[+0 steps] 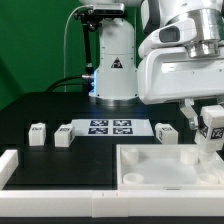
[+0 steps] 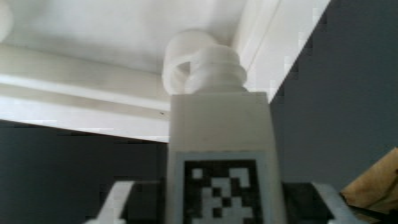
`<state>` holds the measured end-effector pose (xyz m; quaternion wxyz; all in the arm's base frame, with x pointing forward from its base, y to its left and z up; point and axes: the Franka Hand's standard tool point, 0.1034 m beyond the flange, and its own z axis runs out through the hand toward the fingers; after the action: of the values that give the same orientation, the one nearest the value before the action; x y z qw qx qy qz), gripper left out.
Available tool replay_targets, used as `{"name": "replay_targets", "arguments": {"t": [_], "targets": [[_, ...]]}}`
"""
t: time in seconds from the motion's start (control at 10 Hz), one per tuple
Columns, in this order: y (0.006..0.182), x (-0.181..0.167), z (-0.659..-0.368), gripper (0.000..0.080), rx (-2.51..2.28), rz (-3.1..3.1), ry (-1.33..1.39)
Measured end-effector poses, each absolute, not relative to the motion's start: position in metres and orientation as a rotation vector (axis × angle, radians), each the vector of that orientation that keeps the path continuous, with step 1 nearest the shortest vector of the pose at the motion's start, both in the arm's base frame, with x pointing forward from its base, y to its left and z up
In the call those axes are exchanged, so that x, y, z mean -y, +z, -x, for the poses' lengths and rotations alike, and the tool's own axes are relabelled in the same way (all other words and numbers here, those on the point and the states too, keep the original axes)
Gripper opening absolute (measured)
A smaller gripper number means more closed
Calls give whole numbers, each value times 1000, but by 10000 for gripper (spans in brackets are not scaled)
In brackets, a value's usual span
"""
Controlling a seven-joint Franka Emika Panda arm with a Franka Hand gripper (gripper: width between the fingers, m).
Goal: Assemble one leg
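— Black worktop [image 1: 60,108], green backdrop [image 1: 35,45]. What have the fingers [image 2: 128,206] got?
— They're closed on the leg [image 1: 209,140], gripping its tagged end. Its narrow tip points down, away from them.
— And below them?
— The white tray [image 1: 150,172]. The tip is at one of its corners; I cannot tell whether it touches.
— Anything else?
— From the fingers toward the exterior view's left: a loose leg [image 1: 165,131], the marker board [image 1: 110,127], a second loose leg [image 1: 63,136] and a third loose leg [image 1: 38,133].
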<state>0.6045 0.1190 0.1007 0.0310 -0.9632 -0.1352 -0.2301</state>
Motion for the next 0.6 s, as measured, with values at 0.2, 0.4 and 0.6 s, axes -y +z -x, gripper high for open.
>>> {"name": "replay_targets", "arguments": {"t": [0.2,0.4,0.6], "targets": [[97,-120,-618,291,409,2963,-722],[98,-122,-619,291,412,2955,-752],[92,-120,-616,291,404,2947,-792]]}}
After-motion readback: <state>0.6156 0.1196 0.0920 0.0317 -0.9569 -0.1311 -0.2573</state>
